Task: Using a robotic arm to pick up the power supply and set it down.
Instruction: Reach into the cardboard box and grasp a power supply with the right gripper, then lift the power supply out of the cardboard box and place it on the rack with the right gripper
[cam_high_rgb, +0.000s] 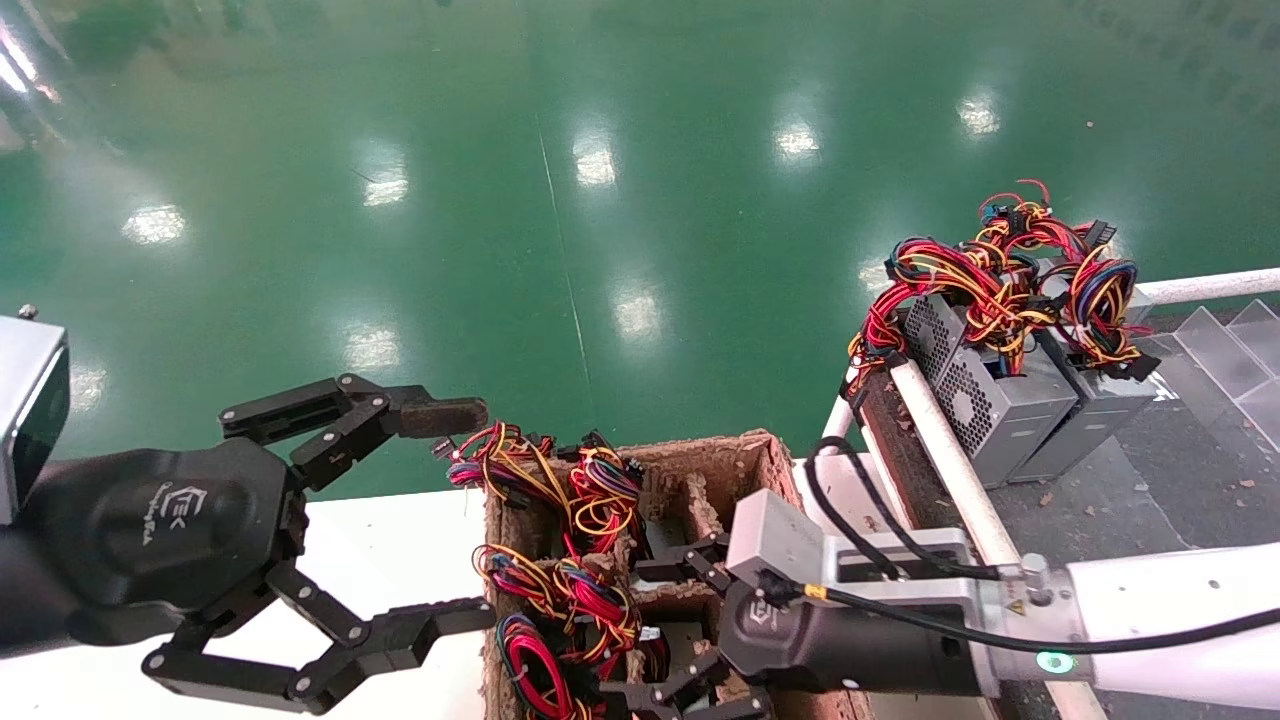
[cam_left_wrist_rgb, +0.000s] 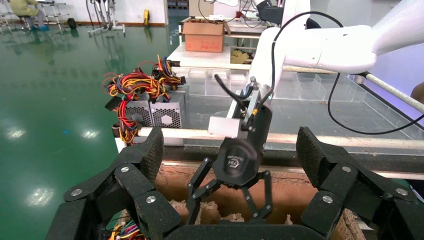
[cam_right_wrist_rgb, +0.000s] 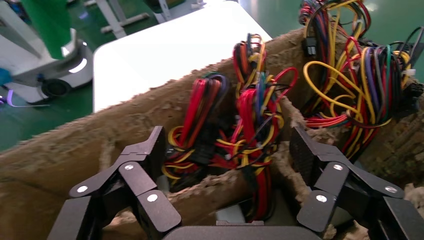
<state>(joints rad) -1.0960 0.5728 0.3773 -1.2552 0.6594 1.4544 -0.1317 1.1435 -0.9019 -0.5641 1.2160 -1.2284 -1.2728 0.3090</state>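
The right gripper (cam_high_rgb: 672, 630) is low over the brown tray (cam_high_rgb: 745, 450), which sits on the near side between the two arms. Its two black fingers (cam_high_rgb: 690, 560) are spread wide apart and hold nothing. They reach into the tray's middle part, close to the walls of rough cardboard. In the right wrist view the fingers (cam_right_wrist_rgb: 145, 160) stand on each side of a bunch of red, yellow and black wires (cam_right_wrist_rgb: 240, 125) down in a slot of the tray (cam_right_wrist_rgb: 75, 145). You can see just a bit of grey metal under those wires, so a power supply (cam_right_wrist_rgb: 235, 216) seems to sit in that slot, mostly hidden.

The left gripper (cam_high_rgb: 400, 520) hangs over the white table (cam_high_rgb: 400, 550), just to the left of the tray. Its fingers are wide open too, and empty. The far finger has a brown fuzzy pad (cam_high_rgb: 440, 415) at its tip. In the left wrist view you see the right gripper (cam_left_wrist_rgb: 235, 202) from the front, over the tray, with its fingers spread.

More wire bunches (cam_high_rgb: 560, 560) fill the left side of the tray. Far off to the right, two more grey boxes (cam_high_rgb: 1010, 405) with round-holed grilles stand side by side on a dark belt (cam_high_rgb: 1120, 500), with wires (cam_high_rgb: 1010, 265) piled on top. A white rail (cam_high_rgb: 940, 440) runs beside them. The floor (cam_high_rgb: 600, 150) is shiny green.
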